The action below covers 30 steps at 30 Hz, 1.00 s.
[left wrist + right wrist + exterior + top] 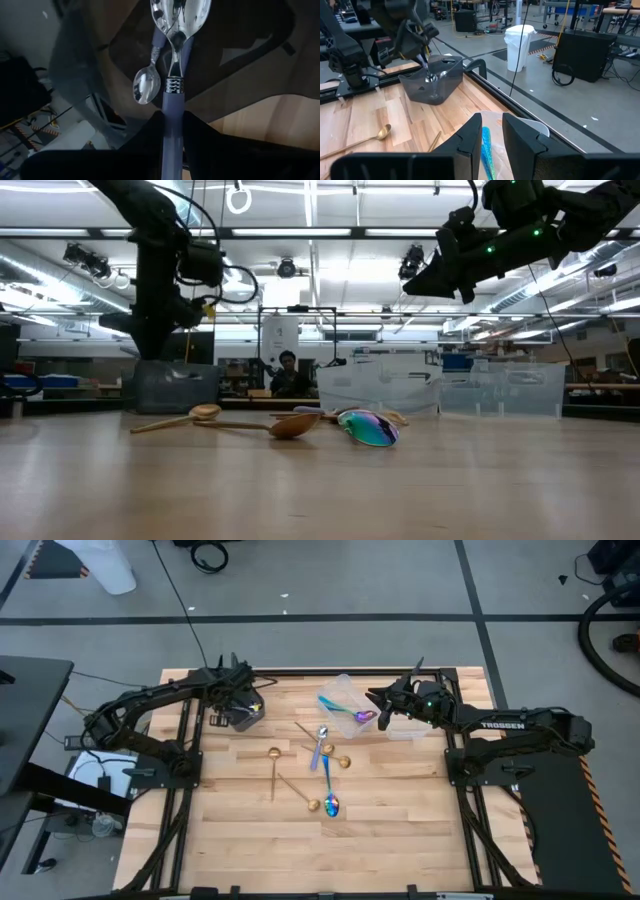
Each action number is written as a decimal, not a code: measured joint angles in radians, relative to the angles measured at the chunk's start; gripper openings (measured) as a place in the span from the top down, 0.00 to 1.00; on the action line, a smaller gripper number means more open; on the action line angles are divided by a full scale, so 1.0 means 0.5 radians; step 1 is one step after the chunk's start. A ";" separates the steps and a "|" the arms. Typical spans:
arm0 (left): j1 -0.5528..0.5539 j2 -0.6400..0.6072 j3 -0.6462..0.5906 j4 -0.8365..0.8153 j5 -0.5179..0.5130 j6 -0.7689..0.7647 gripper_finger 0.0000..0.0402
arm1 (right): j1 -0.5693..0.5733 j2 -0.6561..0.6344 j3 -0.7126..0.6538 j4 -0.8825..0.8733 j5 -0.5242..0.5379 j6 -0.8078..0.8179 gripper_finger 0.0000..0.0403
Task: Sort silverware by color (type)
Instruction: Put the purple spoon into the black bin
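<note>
Six or so loose spoons (322, 772) lie mid-table. Behind them, left gripper (172, 127) clamps blue-handled silver spoon (176, 30) above dark tub (243, 716); right gripper (491, 136) hovers empty by clear tub with iridescent spoon (487, 150) inside. Likely drop-off step: next, open fingers inside tub walls. Back table edge close behind tubs, room ample in front.
</note>
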 joint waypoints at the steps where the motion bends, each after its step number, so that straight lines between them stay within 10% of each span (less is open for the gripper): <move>1: -0.009 0.030 0.000 -0.001 -0.013 0.014 0.86 | 0.000 0.000 0.000 0.000 0.000 0.001 0.78; 13: -0.069 0.337 0.001 0.113 -0.246 0.270 0.86 | 0.000 0.000 0.000 -0.020 0.000 -0.012 0.78; 30: -0.061 0.383 0.001 0.383 -0.058 0.724 0.86 | 0.001 0.000 0.000 -0.021 0.000 -0.002 0.78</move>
